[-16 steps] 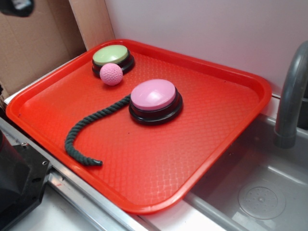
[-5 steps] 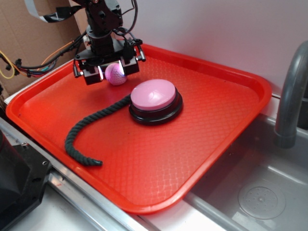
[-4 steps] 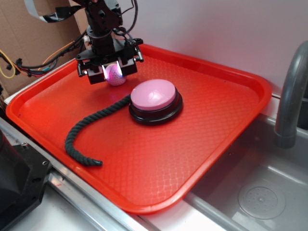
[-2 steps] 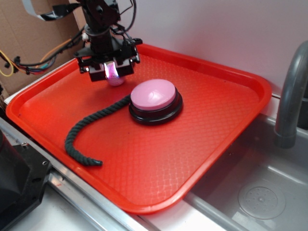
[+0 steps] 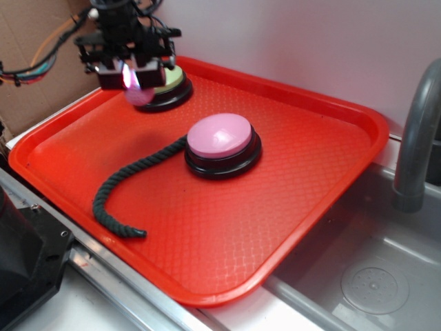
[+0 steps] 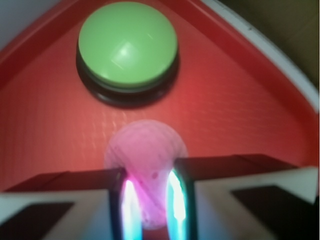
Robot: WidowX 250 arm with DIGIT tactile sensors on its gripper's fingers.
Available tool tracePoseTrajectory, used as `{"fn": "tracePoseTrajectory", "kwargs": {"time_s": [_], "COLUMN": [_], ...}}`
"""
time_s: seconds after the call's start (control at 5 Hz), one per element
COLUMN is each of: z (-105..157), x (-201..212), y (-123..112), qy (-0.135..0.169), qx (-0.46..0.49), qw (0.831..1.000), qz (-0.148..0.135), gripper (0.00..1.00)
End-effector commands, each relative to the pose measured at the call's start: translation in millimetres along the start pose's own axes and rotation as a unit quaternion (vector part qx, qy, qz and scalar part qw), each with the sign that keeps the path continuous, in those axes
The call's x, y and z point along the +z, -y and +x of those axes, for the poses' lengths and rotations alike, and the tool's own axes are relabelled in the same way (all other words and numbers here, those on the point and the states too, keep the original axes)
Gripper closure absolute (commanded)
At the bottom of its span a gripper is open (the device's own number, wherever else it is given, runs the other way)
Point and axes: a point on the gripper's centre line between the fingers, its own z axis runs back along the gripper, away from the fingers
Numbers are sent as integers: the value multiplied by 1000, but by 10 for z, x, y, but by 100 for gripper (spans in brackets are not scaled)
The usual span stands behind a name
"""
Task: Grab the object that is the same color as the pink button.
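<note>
The small pink dimpled ball [image 5: 140, 94] is squeezed between my gripper's [image 5: 131, 74] two lit pads and held above the red tray [image 5: 310, 172] at its far left corner. In the wrist view the ball [image 6: 145, 150] bulges out past the pads, with the gripper [image 6: 148, 200] shut on it. The pink button [image 5: 220, 136], a large pink dome on a black base, sits mid-tray, right of and nearer than the gripper.
A pale green-topped button [image 5: 171, 83] on a black base sits just behind the gripper, and shows in the wrist view [image 6: 127, 42] too. A dark rope [image 5: 120, 186] curves from the pink button toward the tray's front left. A sink with a grey faucet [image 5: 417, 138] lies right. Cardboard stands behind at left.
The gripper closed on the pink ball, then lifted it and carried it left and back, uncovering the green button.
</note>
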Motion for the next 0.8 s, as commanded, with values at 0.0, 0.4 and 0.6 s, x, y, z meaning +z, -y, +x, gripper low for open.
{"fn": "tracePoseTrajectory", "kwargs": {"time_s": [0.0,0.4,0.6], "z": [-130,-401,-426], "x": [741,868,880], "y": [-264,-317,-323], "qy": [-44,-43,-32], "qx": [-178,-271,-276], "qw": [982,961,960], "qz": [-45,-27,-35], "gripper": [100,100,100]}}
